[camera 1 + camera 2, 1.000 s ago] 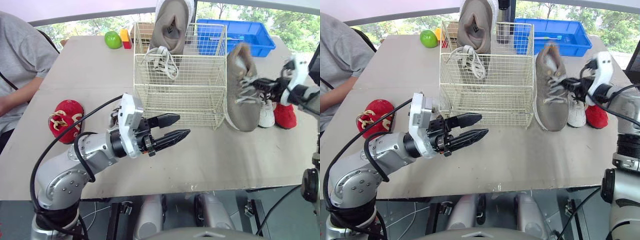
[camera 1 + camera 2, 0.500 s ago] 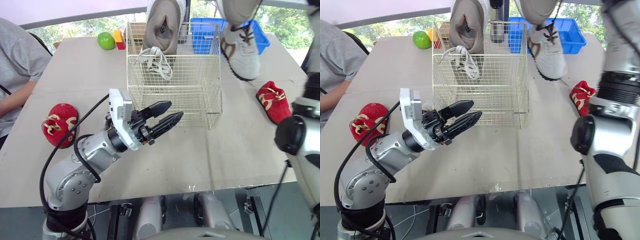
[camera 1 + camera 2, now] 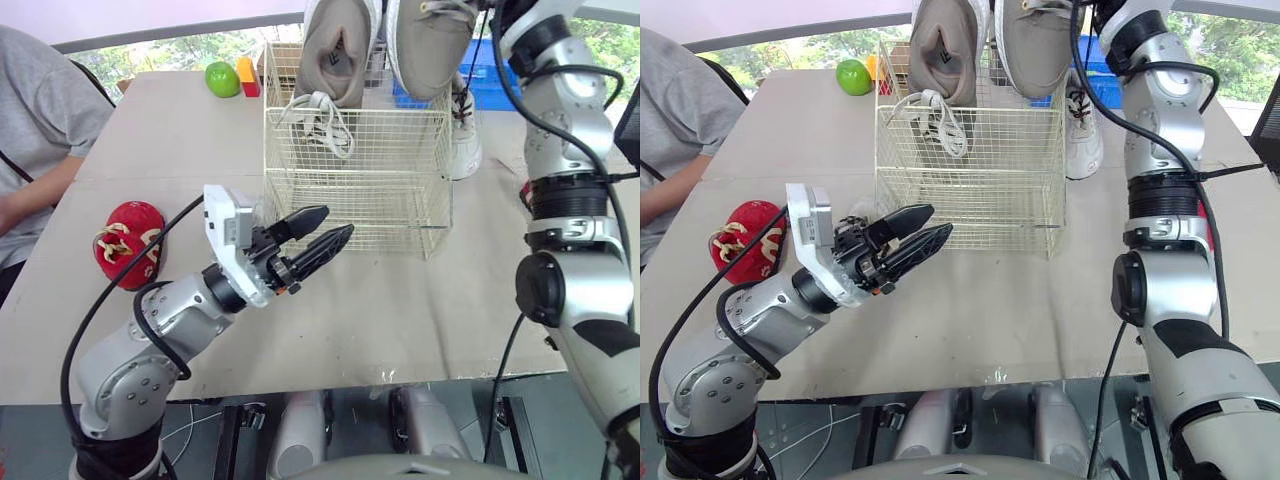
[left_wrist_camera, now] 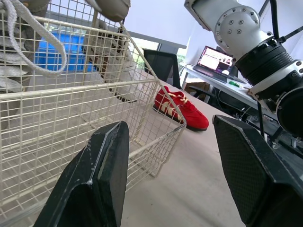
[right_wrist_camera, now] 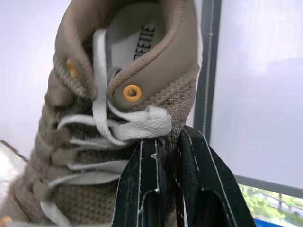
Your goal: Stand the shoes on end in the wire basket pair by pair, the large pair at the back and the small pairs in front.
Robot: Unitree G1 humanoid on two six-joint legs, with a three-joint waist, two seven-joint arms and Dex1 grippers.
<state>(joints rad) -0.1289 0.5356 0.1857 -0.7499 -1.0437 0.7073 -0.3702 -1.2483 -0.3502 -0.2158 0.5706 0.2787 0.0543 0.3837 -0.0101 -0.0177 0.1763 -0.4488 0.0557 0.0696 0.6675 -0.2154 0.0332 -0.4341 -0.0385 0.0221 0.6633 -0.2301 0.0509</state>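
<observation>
The cream wire basket point(image 3: 355, 185) stands mid-table. One large grey shoe point(image 3: 335, 50) stands on end in its back left, laces hanging over the wire. A second grey shoe point(image 3: 425, 45) hangs toe-down over the back right, its toe at rim height. My right gripper point(image 5: 168, 137) is shut on that shoe's side by the laces. My left gripper point(image 3: 338, 222) is open, empty, just in front of the basket. A small red shoe point(image 3: 130, 240) lies at the left, a small white shoe point(image 3: 465, 130) right of the basket, and another red shoe point(image 4: 182, 106) beyond it.
A person point(image 3: 40, 130) sits at the table's left edge. A green apple point(image 3: 222, 78) and a red-and-yellow block point(image 3: 248, 75) lie at the back left. A blue bin point(image 3: 485, 85) stands behind the basket. My right arm point(image 3: 560, 190) rises along the right side.
My right arm has lifted the grey shoe from the table right of the basket up over its back right corner. The left gripper has stayed open in front; it has shifted a little.
</observation>
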